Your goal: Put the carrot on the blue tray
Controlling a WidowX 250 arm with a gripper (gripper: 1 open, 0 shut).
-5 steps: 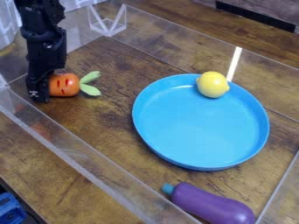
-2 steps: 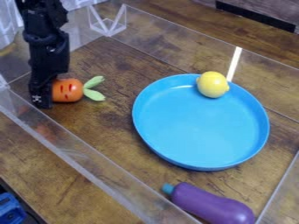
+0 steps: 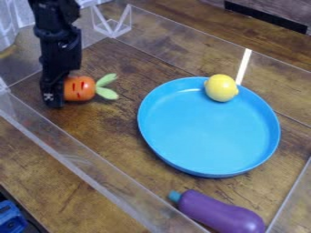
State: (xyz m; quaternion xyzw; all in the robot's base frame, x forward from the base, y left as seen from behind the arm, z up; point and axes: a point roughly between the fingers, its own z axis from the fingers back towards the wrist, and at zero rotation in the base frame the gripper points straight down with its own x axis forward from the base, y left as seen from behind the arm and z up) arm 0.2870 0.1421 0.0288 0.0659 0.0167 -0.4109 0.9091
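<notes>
The carrot (image 3: pixel 80 88), small and orange with a green leafy top pointing right, is at the left of the wooden surface. My black gripper (image 3: pixel 57 91) comes down from above and is shut on the carrot's left end, which its fingers partly hide. I cannot tell whether the carrot is raised off the wood. The blue tray (image 3: pixel 201 136), a wide round plate with a raised rim, lies to the right, well apart from the carrot.
A yellow round fruit (image 3: pixel 220 87) rests on the tray's far edge, with a white stick (image 3: pixel 245 65) standing behind it. A purple eggplant (image 3: pixel 221 215) lies at the front right. Clear plastic walls (image 3: pixel 49 150) enclose the wooden surface.
The gripper and the carrot have moved together a short way to the right, toward the tray. The jaws stayed shut.
</notes>
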